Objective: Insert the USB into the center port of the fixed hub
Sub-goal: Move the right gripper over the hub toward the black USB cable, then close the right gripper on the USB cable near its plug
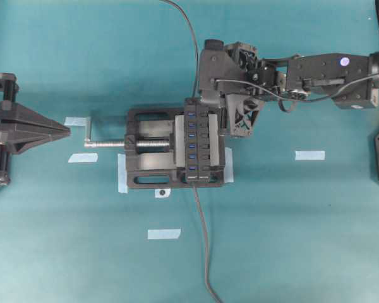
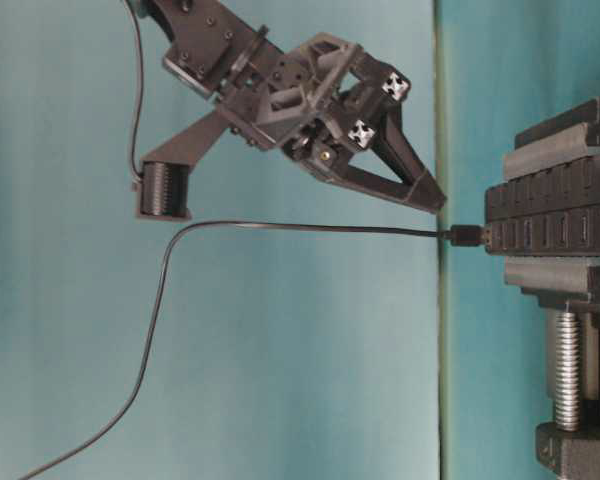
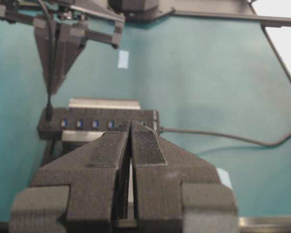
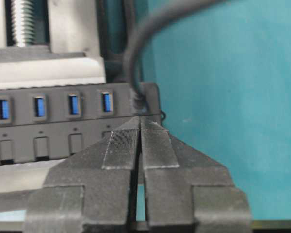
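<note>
While the USB stands plugged into an end slot of the fixed hub, not the center port, its long axis runs square to the hub's face and its cable trails straight away from it. The right gripper hovers just beside the plug, jaws nearly together, holding nothing. The left gripper sits pinched closed beyond the vise and its crank.
</note>
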### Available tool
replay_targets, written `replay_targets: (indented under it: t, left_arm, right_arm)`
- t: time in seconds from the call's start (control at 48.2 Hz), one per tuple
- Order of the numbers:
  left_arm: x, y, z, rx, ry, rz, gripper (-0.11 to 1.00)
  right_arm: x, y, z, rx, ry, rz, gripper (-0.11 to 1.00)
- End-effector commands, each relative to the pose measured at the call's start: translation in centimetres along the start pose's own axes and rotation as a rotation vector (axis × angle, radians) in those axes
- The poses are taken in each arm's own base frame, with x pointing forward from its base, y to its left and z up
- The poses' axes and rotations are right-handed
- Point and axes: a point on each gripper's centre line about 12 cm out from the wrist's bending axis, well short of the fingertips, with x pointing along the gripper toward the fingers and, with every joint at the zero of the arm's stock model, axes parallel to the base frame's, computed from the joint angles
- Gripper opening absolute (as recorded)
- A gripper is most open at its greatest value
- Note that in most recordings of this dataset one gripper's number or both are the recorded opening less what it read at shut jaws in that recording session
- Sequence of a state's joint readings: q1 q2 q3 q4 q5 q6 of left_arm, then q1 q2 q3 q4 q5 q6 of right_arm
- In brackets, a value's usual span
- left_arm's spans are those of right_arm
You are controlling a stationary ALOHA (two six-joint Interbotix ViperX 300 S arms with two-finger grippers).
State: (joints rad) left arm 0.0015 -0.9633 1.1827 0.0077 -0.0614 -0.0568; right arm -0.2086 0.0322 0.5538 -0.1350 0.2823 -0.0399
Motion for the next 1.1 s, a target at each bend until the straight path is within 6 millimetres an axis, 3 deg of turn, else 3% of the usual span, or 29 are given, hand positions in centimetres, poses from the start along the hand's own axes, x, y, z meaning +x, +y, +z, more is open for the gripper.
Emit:
replay_targets:
  t: [0.0, 0.166, 0.311, 0.394, 1.078]
  left_arm:
    - [0.1, 0.0, 1.0, -0.002, -0.025, 0.000, 0.00]
    - [0.1, 0.0, 1.0, -0.002, -0.025, 0.000, 0.00]
    - [0.1, 0.0, 0.9, -0.002, -0.025, 0.000, 0.00]
    - [0.1, 0.0, 0.9, -0.003, -0.025, 0.000, 0.00]
    - [0.1, 0.0, 0.8, -0.006, -0.022, 0.000, 0.00]
  right_arm:
    - [-0.6, -0.2, 1.4, -0.006, -0.049, -0.006, 0.10]
    - [-0.7, -0.1, 1.6, -0.008, -0.064, -0.005, 0.31]
    - [-0.5, 0.0, 1.7, -0.011, -0.086, -0.004, 0.68]
    - [-0.2, 0.1, 1.9, -0.011, -0.097, -0.002, 0.84]
    - [1.2, -0.1, 1.8, 0.000, -0.114, -0.003, 0.76]
